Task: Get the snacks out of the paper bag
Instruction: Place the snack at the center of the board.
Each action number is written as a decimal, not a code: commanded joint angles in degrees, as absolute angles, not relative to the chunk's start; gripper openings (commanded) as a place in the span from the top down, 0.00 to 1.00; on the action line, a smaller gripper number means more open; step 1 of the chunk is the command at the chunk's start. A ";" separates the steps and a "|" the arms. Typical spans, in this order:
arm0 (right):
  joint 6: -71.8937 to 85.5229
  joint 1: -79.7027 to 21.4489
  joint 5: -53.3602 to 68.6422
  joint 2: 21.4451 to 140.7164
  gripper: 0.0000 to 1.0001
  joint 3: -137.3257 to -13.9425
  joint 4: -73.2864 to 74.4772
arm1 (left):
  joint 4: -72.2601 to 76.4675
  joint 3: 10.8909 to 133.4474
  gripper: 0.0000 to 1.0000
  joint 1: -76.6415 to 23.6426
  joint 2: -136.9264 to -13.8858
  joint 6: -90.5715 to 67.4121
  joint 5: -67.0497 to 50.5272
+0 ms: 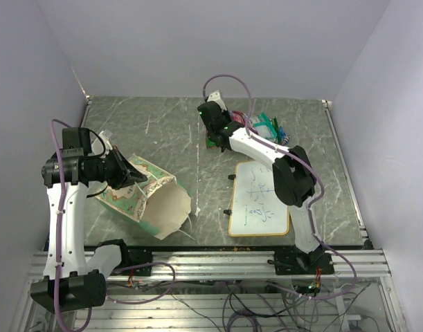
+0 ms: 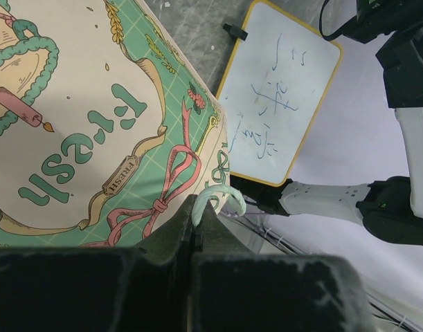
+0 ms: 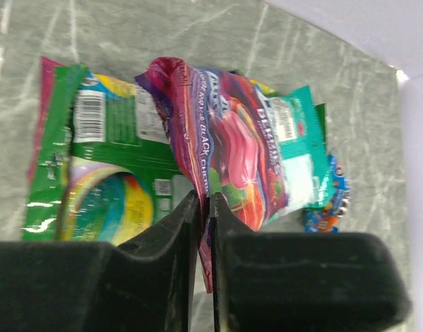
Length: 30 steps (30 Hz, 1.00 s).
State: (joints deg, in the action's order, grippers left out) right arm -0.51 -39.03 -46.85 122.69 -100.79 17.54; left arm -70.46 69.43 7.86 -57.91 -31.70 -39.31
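The paper bag (image 1: 152, 197) lies on its side at the left of the table, its cream mouth facing the near edge. Its green patterned panel (image 2: 93, 117) fills the left part of the left wrist view. My left gripper (image 2: 197, 207) is shut on the bag's pale string handle (image 2: 221, 197). In the right wrist view my right gripper (image 3: 204, 200) pinches the lower edge of a purple snack packet (image 3: 225, 138), which hangs over a green packet (image 3: 107, 152), a teal packet (image 3: 298, 159) and a small blue candy (image 3: 329, 200). That pile of snacks (image 1: 266, 128) lies at the back of the table.
A yellow-framed whiteboard (image 1: 259, 197) with writing lies between the bag and the right arm's base. The same whiteboard (image 2: 280, 97) appears beyond the bag in the left wrist view. Walls close the table at the left, the back and the right.
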 commanded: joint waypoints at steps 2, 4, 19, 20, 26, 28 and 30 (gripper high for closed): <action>7.53 -39.74 -43.10 126.24 0.81 -107.23 22.68 | -71.74 71.07 0.93 7.58 -56.82 -30.26 -41.11; 9.19 -39.75 -40.79 126.85 0.74 -110.51 25.12 | -72.01 71.15 0.93 7.59 -56.73 -30.03 -41.18; 7.09 -40.45 4.31 88.88 0.34 -80.71 11.93 | -64.48 69.37 0.93 7.58 -56.72 -34.46 -43.24; 6.24 -40.88 7.32 86.62 0.34 -77.79 11.59 | -64.19 69.16 0.93 7.63 -56.64 -34.97 -43.12; -5.87 -50.01 17.34 74.48 0.33 -61.41 5.43 | -65.40 69.40 0.93 7.58 -55.44 -35.64 -41.46; -11.41 -54.27 20.93 72.54 0.33 -57.94 2.78 | -66.37 69.26 0.93 7.60 -54.49 -35.64 -40.86; -17.15 -57.80 25.84 71.57 0.33 -53.44 -1.07 | -67.30 68.81 0.93 7.60 -53.02 -35.47 -39.81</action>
State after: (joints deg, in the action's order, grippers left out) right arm -3.79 -51.96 13.89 74.72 -59.48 7.25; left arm -66.32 69.56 7.86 -55.92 -35.05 -41.06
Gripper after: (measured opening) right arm 0.669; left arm 0.073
